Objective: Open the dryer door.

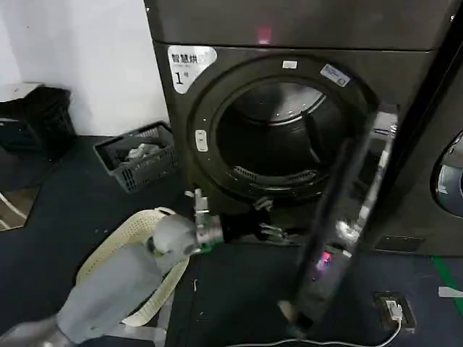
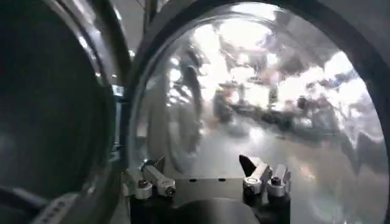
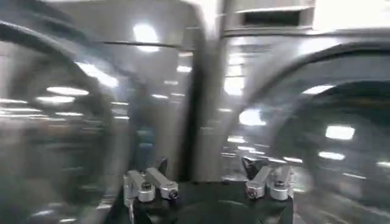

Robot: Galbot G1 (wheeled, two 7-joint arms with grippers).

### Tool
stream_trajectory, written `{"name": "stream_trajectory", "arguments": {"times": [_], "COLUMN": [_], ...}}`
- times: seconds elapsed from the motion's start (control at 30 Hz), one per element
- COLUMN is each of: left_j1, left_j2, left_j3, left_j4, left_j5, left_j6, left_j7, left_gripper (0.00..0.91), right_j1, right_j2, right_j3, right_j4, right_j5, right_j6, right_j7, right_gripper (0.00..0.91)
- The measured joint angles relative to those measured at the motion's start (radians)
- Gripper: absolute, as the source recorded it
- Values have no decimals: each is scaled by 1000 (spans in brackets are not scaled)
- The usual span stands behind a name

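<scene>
1. As the dryer door (image 1: pixel 340 238) stands swung out toward me on the right side of the opening, I log it as open: seen edge-on in the head view, it runs as a dark slanted band from the upper right of the machine front down toward the floor, with its chrome rim catching light along the edge.
2. Dryer door, left wrist view (image 2: pixel 256 103): the curved inner glass sits just beyond my left fingers, reflecting the room.
3. Drum opening (image 1: pixel 282 137): round, dark, fully exposed in the machine front, with a grey inner frame around it.
4. Left gripper (image 1: pixel 271 231): reached forward low at the near bottom of the opening, just left of the door's lower part. Fingers (image 2: pixel 152 179) are spread wide with nothing between them; I cannot tell whether a fingertip touches the door.
5. Right gripper (image 3: pixel 207 182): fingers (image 3: pixel 149 182) spread wide and holding nothing, facing shiny metal machine fronts close ahead.
6. Grey crate (image 1: pixel 137 155): on the floor left of the dryer, holding some light items.
7. Pale laundry basket (image 1: pixel 141 260): on the floor near left, partly under my left arm.
8. Neighbouring machine's round door (image 1: pixel 450 177): partly visible at the far right edge.
</scene>
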Motion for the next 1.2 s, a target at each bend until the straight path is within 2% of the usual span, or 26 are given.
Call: {"name": "stream_trajectory", "arguments": {"times": [0.2,0.53,0.87,1.2], "left_j1": [-56,-131,-168,-202], "left_j2": [-41,-122,-233,-355], "left_j3": [89,192,270,296], "left_j4": [11,53,107,206], "left_j5": [-3,-20,17,62], "left_j6": [-22,-43,-73,-104], "left_j7": [-6,-50,-63,-124], "left_gripper": [907,907,907,907], "right_j1": [-34,-95,-164,-194], "right_j2": [-34,-71,-88,-67], "right_j3": [146,315,427,451], "right_j4": [-20,-24,-41,-22], "right_j5": [-25,-104,-93,-67], "right_j6": [-8,-52,-25,-10], "right_j7": [282,501,510,513], "right_gripper": [907,907,907,907]}}
